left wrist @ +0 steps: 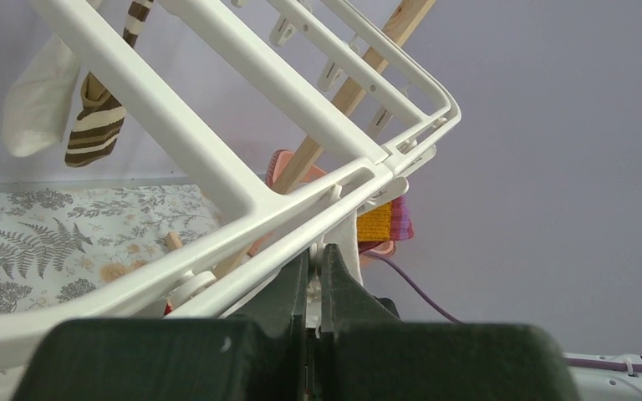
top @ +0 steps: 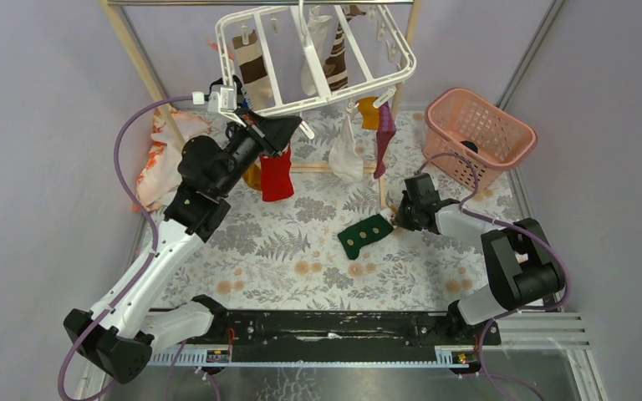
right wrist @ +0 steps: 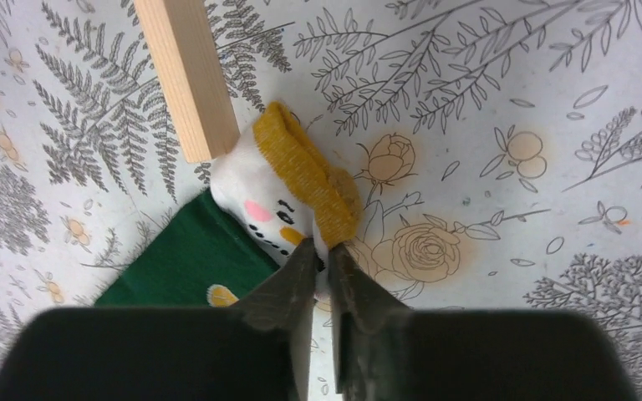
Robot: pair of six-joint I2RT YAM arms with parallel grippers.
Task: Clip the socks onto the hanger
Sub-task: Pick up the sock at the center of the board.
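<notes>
The white hanger (top: pixel 277 106) hangs tilted from the rack, with brown-striped (top: pixel 253 63), white (top: pixel 347 159), red (top: pixel 277 174) and orange-purple (top: pixel 384 134) socks clipped to it. My left gripper (top: pixel 288 129) is raised at its near edge. In the left wrist view the left gripper (left wrist: pixel 316 261) is shut on a small white clip (left wrist: pixel 347 242) under the frame (left wrist: pixel 242 79). A green sock (top: pixel 366 236) lies on the table. My right gripper (top: pixel 396 219) is shut on its cuff. The right wrist view shows the gripper (right wrist: pixel 323 251) pinching the mustard cuff (right wrist: pixel 305 171) beside the green body (right wrist: pixel 184 267).
A wooden rack stands at the back, its post (top: pixel 142 58) on the left and its base bar (right wrist: pixel 185 75) just beyond the sock. A pink lattice basket (top: pixel 476 134) sits at back right. An orange-and-white cloth (top: pixel 163 154) lies at back left.
</notes>
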